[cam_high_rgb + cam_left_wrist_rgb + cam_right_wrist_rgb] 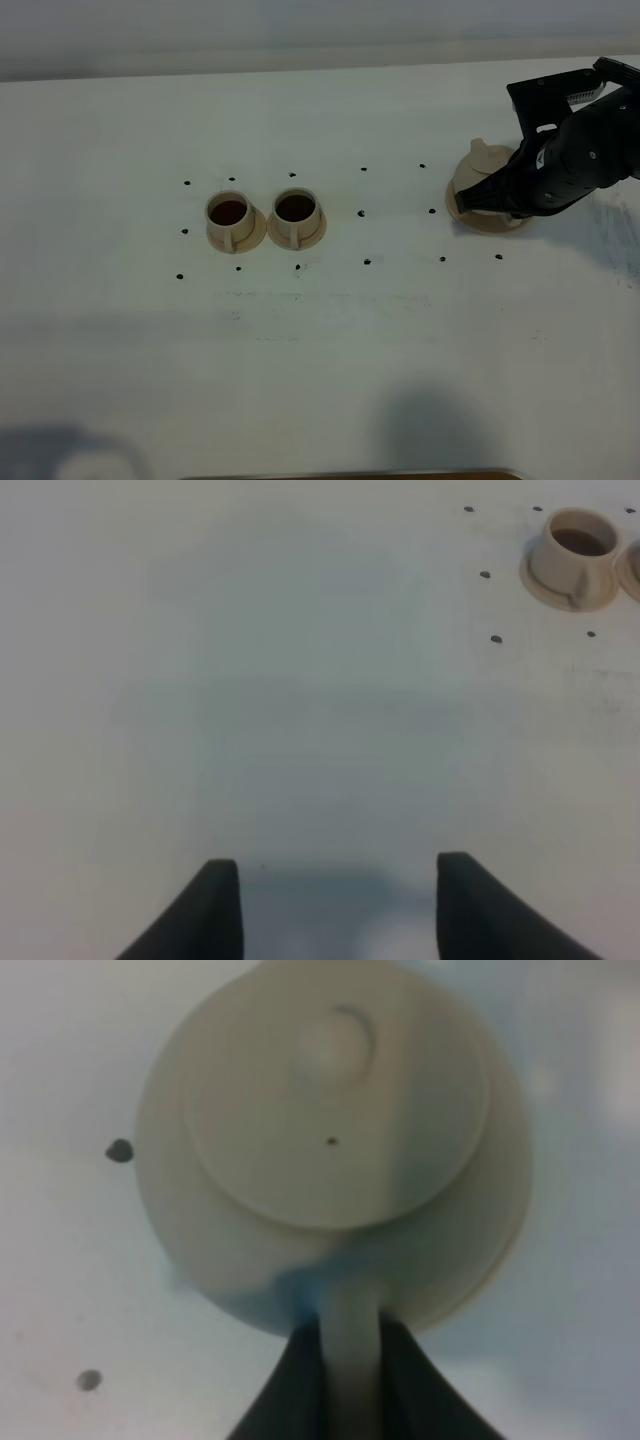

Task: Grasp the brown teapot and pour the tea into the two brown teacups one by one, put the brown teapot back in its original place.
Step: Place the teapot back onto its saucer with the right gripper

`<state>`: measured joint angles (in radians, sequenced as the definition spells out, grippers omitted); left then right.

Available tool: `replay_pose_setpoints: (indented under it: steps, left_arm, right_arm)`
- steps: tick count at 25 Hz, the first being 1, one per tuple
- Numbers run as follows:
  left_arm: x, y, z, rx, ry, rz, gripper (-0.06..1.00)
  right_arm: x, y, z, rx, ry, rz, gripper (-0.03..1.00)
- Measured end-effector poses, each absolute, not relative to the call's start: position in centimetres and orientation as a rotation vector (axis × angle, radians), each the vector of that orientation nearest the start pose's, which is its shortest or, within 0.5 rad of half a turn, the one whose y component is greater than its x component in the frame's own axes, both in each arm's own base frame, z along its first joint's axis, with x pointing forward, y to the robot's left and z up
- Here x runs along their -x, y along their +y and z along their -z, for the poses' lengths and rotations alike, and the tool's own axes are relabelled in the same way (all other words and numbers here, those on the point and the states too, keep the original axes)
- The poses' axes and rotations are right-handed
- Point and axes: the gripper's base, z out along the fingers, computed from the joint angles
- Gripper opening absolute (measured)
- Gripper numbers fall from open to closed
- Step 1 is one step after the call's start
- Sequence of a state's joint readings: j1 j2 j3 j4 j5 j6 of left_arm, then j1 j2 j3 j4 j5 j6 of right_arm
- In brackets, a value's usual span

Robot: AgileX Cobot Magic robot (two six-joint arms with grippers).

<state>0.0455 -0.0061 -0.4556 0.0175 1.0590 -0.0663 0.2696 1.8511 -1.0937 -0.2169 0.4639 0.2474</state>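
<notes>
Both cups (262,218) filled; my right tool (350,1360) pinches the teapot (330,1140) handle at right of frame, so release next, left tool (338,905) gaping idle.

Dim, even light; soft shadows along table (320,380) edge; wrist views blurred.

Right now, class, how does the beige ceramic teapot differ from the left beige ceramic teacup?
The beige ceramic teapot is larger and lidded; the left beige ceramic teacup is small, open, showing dark tea. The right hand clamps the teapot's handle; nothing touches the teacup. Both share the pale beige colour and stand on saucers.
</notes>
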Motion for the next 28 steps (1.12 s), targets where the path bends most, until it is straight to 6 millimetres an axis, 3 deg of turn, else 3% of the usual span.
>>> replay_pose_setpoints:
  steps: [17, 24, 28]
  left_arm:
    - [0.1, 0.1, -26.5, 0.118, 2.077, -0.008, 0.50]
    - [0.1, 0.1, -26.5, 0.118, 2.077, -0.008, 0.50]
    - [0.1, 0.1, -26.5, 0.118, 2.077, -0.008, 0.50]
  right_arm:
    - [-35.4, 8.9, -14.2, 0.272, 2.729, 0.044, 0.11]
    - [-35.4, 8.9, -13.8, 0.275, 2.740, 0.046, 0.41]
    - [-35.3, 8.8, -13.9, 0.272, 2.745, 0.049, 0.53]
